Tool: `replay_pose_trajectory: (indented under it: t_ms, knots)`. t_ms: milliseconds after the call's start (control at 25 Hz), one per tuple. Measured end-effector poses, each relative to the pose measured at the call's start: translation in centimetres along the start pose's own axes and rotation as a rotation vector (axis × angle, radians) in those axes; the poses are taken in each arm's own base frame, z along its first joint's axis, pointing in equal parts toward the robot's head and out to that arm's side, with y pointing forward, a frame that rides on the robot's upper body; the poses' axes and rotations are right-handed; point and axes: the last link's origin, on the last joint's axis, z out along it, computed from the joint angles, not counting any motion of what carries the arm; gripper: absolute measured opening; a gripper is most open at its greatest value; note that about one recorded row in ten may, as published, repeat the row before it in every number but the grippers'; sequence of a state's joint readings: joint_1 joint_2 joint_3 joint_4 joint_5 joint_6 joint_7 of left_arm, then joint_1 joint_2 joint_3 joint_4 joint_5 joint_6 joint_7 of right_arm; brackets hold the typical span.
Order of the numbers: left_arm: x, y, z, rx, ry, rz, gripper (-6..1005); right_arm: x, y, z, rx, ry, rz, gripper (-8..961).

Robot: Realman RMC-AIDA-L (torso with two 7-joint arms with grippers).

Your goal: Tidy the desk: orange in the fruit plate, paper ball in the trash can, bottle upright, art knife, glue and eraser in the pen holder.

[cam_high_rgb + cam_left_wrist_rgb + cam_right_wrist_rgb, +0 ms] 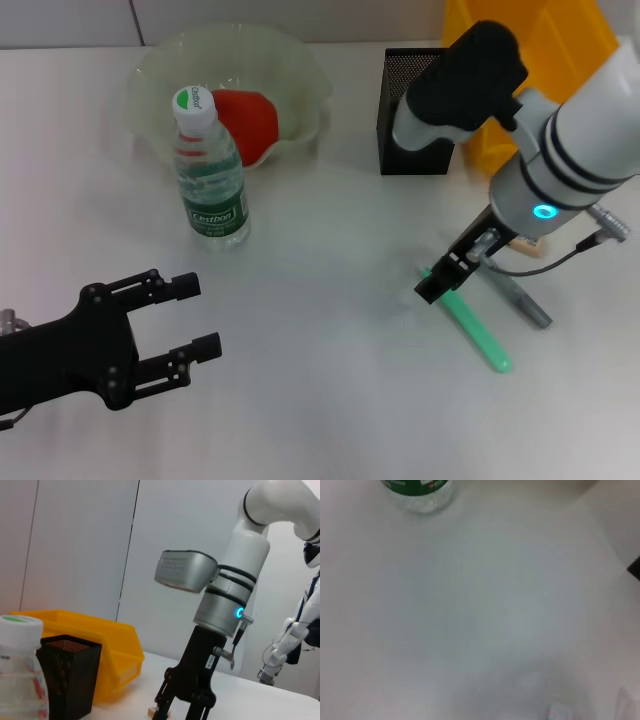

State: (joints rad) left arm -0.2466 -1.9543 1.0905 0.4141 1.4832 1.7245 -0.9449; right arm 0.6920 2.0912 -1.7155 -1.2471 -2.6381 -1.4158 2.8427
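Left gripper (205, 315) is closest to the head cam, sitting low at the near-left corner of the desk (320, 400), black fingers spread apart w/ nothing between them, pointing roughly toward the middle of the table. It's well apart from everything.

Right gripper (437, 285) is the one at work. The white arm comes in from the right, wrist camera up over the pen holder (412, 100), wrist angled down toward the table. Its black tip is right at the far end of the art knife (475, 328), which lies flat on the table, slanting away toward the near-right. The fingers are parted, but can't tell if they're actually on the knife. The glue (520, 295) lies just beside the knife, on its right. A bit of the beige eraser (528, 245) peeks out from behind the wrist.

Other stuff: bottle (208, 170) is standing upright just in front of the fruit plate (300, 70), and the orange (245, 120) is in the plate. Trash can (560, 40) is behind the pen holder at the far right.

Left wrist cam gives a side look the head cam doesn't: right gripper (182, 707) hanging near vertical over the table, w/ the pen holder (70, 675) and yellow trash can (115, 650) behind it and the bottle (20, 675) up close. Right wrist cam just has bare table plus the bottle's base (417, 492).
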Motion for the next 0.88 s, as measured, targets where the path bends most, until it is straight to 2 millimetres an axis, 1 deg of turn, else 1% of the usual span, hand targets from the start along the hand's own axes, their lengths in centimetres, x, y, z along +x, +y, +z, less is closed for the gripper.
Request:
replay_pose_trajectory:
  t_ms: [40, 200, 280, 600, 880]
  knots:
    - [0.0, 0.0, 0.0, 0.000, 0.000, 0.000, 698, 0.0, 0.0, 0.0, 0.000, 0.000, 0.000, 732]
    - [-0.2, 0.1, 0.2, -0.002, -0.004, -0.004, 698, -0.3, 0.3, 1.3, -0.027, -0.020, 0.015, 725]
    - [-0.2, 0.1, 0.2, -0.002, -0.003, -0.004, 698, -0.3, 0.3, 1.4, -0.027, -0.021, 0.016, 721]
    - [-0.2, 0.2, 0.6, 0.000, 0.005, -0.007, 698, -0.4, 0.1, 1.6, -0.019, -0.022, 0.016, 494]
    - [-0.1, 0.2, 0.7, -0.001, 0.009, -0.007, 698, -0.4, 0.1, 1.7, -0.017, -0.012, 0.009, 340]
